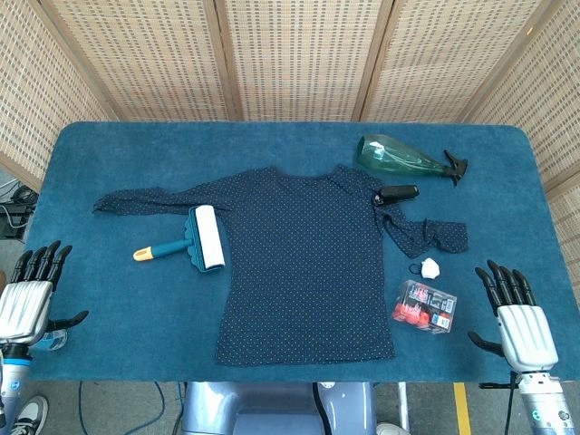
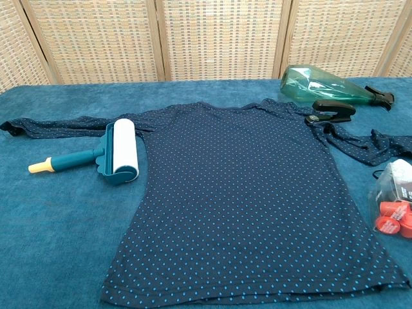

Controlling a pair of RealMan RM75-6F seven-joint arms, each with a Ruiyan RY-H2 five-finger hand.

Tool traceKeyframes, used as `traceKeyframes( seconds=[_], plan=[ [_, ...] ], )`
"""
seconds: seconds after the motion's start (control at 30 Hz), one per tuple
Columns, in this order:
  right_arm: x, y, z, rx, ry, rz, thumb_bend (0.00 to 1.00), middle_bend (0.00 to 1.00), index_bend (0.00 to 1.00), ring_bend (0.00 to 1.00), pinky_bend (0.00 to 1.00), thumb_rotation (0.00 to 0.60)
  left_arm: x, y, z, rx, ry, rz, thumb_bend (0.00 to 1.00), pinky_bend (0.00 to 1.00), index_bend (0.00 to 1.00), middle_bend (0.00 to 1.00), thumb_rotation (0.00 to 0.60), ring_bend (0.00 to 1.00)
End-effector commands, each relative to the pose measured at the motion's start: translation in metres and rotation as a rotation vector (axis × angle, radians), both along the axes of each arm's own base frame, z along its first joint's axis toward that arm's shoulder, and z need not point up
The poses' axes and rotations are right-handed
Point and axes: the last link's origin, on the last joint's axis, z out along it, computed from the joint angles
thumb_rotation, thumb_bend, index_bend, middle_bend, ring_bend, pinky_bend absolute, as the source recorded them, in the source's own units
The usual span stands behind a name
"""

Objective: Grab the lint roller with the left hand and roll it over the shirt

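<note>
Your head view looks steeply down over the whole counter [image 1: 109,163]; your chest view sits lower and nearer, facing the screen. Both share the shirt [image 1: 308,263] at centre frame.

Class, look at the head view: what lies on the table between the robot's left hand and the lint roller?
Only bare blue tablecloth separates the left hand from the lint roller; head view shows it.

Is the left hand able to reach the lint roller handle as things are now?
Probably yes. The left hand is open at the table edge, and only bare cloth lies between it and the lint roller, whose handle points toward it.
</note>
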Motion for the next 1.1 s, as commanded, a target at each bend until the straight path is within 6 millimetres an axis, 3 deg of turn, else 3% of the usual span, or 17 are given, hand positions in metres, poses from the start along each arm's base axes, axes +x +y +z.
traceKeyframes(
  seconds=[0.03,1.1],
  plan=[
    [0.0001,-0.0001,0.0002,-0.001,0.0,0.0,0.05,0.0,0.0,0.0,0.0,0.6,-0.0001,0.0002,0.0,0.0,0.0,0.001,0.02,0.0,0.0,0.0,0.6,0.0],
    [-0.0006,-0.0008,0.0046,-0.017,-0.016,-0.004,0.05,0.0,0.0,0.0,0.0,0.6,0.0028,0.003,-0.004,-0.011,0.009,0.0,0.02,0.0,0.0,0.0,0.6,0.0]
  ],
)
